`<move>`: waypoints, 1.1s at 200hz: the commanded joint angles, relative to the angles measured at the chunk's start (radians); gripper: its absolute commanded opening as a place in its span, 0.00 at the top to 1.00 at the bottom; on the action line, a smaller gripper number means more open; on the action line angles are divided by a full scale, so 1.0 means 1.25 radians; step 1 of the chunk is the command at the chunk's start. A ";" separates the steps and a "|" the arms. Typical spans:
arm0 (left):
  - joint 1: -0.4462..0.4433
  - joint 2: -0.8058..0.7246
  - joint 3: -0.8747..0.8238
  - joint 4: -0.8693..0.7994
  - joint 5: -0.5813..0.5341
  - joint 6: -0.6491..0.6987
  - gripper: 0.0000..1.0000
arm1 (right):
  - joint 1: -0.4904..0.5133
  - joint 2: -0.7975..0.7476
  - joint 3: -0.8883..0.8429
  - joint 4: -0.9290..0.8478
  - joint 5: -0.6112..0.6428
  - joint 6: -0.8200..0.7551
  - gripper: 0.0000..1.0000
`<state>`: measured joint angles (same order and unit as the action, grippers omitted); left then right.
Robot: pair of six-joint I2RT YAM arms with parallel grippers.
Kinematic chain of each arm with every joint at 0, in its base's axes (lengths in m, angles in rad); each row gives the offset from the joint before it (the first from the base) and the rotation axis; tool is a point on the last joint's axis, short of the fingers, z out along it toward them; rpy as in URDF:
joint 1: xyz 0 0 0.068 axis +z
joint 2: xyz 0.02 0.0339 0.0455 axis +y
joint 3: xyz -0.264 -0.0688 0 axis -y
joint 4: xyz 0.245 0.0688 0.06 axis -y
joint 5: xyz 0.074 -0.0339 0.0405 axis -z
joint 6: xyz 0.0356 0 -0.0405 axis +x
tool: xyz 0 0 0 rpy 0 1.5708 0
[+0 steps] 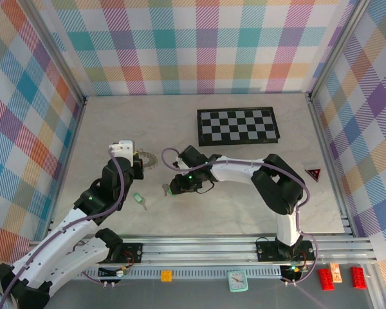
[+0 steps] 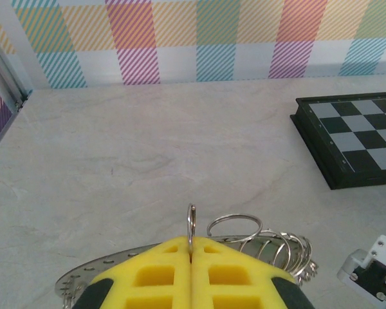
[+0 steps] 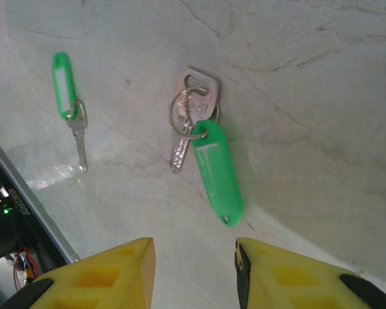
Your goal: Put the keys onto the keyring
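The left gripper (image 2: 191, 250) is clamped shut on a thin upright loop of the keyring (image 2: 280, 248). The right gripper (image 3: 196, 270) hangs with jaws apart above one key (image 3: 199, 145) on the table (image 3: 309, 96). The second key (image 3: 74, 109) lies nearby.

The pale marbled tabletop (image 1: 244, 206) carries a checkerboard (image 1: 238, 125) at the back, the keyring (image 1: 149, 158) mid-left, a green-tagged key (image 1: 139, 201) near a second key (image 1: 165, 188), and a red triangle (image 1: 314, 173) at right.

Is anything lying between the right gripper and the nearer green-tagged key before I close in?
Nothing. In the right wrist view, bare tabletop runs from the open right gripper up to the nearer key.
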<state>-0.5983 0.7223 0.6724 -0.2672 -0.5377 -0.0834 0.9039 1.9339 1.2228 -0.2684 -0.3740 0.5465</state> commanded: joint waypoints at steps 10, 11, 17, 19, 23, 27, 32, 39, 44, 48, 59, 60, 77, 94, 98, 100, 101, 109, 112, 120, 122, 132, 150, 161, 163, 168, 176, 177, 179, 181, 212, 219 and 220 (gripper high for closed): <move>0.010 -0.026 0.006 0.004 -0.034 0.002 1.00 | 0.007 0.029 0.036 -0.047 -0.014 0.006 0.63; 0.010 -0.026 0.007 0.004 -0.034 0.002 1.00 | 0.007 0.030 0.036 -0.047 -0.014 0.007 0.63; 0.010 -0.027 0.008 0.003 -0.032 0.004 1.00 | 0.007 0.034 0.037 -0.044 -0.014 0.007 0.63; 0.010 -0.027 0.008 0.003 -0.031 0.005 1.00 | 0.007 0.036 0.037 -0.042 -0.014 0.008 0.63; 0.010 -0.026 0.008 0.003 -0.030 0.006 1.00 | 0.008 0.038 0.038 -0.039 -0.014 0.009 0.63; 0.010 -0.026 0.008 0.003 -0.029 0.007 1.00 | 0.008 0.042 0.037 -0.039 -0.015 0.009 0.63; 0.010 -0.026 0.008 0.003 -0.027 0.009 1.00 | 0.008 0.045 0.039 -0.039 -0.014 0.009 0.63; 0.010 -0.026 0.008 0.003 -0.025 0.010 1.00 | 0.008 0.051 0.044 -0.042 -0.014 0.008 0.63; 0.010 -0.026 0.007 0.003 -0.024 0.011 1.00 | 0.008 0.054 0.046 -0.043 -0.013 0.007 0.63; 0.010 -0.026 0.007 0.004 -0.023 0.012 1.00 | 0.009 0.056 0.047 -0.043 -0.012 0.008 0.63; 0.010 -0.026 0.006 0.005 -0.020 0.013 1.00 | 0.008 0.060 0.048 -0.038 -0.017 0.008 0.65; 0.010 -0.026 0.006 0.005 -0.019 0.013 1.00 | 0.008 0.060 0.049 -0.037 -0.017 0.008 0.65; 0.010 -0.026 0.003 0.008 -0.014 0.014 1.00 | 0.009 0.067 0.055 -0.033 -0.028 0.006 0.69; 0.010 -0.026 0.002 0.009 -0.012 0.015 1.00 | 0.010 0.076 0.063 -0.033 -0.036 0.005 0.70; 0.010 -0.027 0.000 0.010 -0.011 0.015 1.00 | 0.010 0.077 0.065 -0.032 -0.037 0.004 0.71; 0.010 -0.027 0.001 0.010 -0.010 0.015 1.00 | 0.010 0.078 0.065 -0.032 -0.038 0.003 0.72; 0.011 -0.026 0.001 0.010 -0.010 0.015 1.00 | 0.010 0.078 0.065 -0.032 -0.038 0.003 0.72; 0.010 -0.026 0.001 0.010 -0.009 0.015 1.00 | 0.009 0.082 0.067 -0.031 -0.041 0.003 0.73; 0.010 -0.026 0.001 0.010 -0.008 0.016 1.00 | 0.009 0.083 0.067 -0.031 -0.042 0.003 0.73; 0.010 -0.026 0.001 0.011 -0.006 0.016 1.00 | 0.010 0.085 0.071 -0.030 -0.044 0.002 0.74; 0.010 -0.026 0.001 0.011 -0.006 0.016 1.00 | 0.010 0.086 0.070 -0.029 -0.045 0.001 0.74; 0.011 -0.026 0.002 0.012 -0.003 0.017 1.00 | 0.010 0.088 0.072 -0.028 -0.049 0.001 0.75; 0.010 -0.024 0.002 0.013 0.001 0.017 1.00 | 0.010 0.092 0.076 -0.027 -0.050 -0.002 0.79; 0.010 -0.023 0.002 0.013 0.004 0.017 1.00 | 0.010 0.092 0.077 -0.028 -0.052 -0.005 0.83; 0.010 -0.023 0.002 0.013 0.005 0.017 1.00 | 0.010 0.091 0.077 -0.029 -0.051 -0.005 0.83; 0.010 -0.022 0.002 0.013 0.007 0.016 1.00 | 0.010 0.090 0.077 -0.029 -0.052 -0.007 0.85; 0.010 -0.022 0.003 0.013 0.007 0.016 1.00 | 0.010 0.089 0.075 -0.033 -0.051 -0.010 0.86; 0.010 -0.022 0.003 0.013 0.008 0.016 1.00 | 0.010 0.089 0.075 -0.032 -0.051 -0.011 0.87; 0.010 -0.022 0.003 0.013 0.008 0.016 1.00 | 0.010 0.087 0.074 -0.032 -0.050 -0.011 0.87; 0.010 -0.022 0.003 0.011 0.008 0.016 1.00 | 0.010 0.087 0.074 -0.033 -0.050 -0.011 0.87; 0.010 -0.023 0.003 0.010 0.013 0.019 1.00 | 0.009 0.070 0.051 -0.024 -0.053 -0.015 0.95; 0.010 -0.023 0.003 0.010 0.015 0.020 1.00 | 0.009 0.066 0.045 -0.021 -0.053 -0.014 0.97; 0.010 -0.023 0.003 0.010 0.015 0.020 1.00 | 0.009 0.065 0.044 -0.021 -0.053 -0.015 0.97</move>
<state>-0.5983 0.7055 0.6724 -0.2855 -0.5316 -0.0780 0.9051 2.0346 1.2922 -0.2993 -0.4183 0.5392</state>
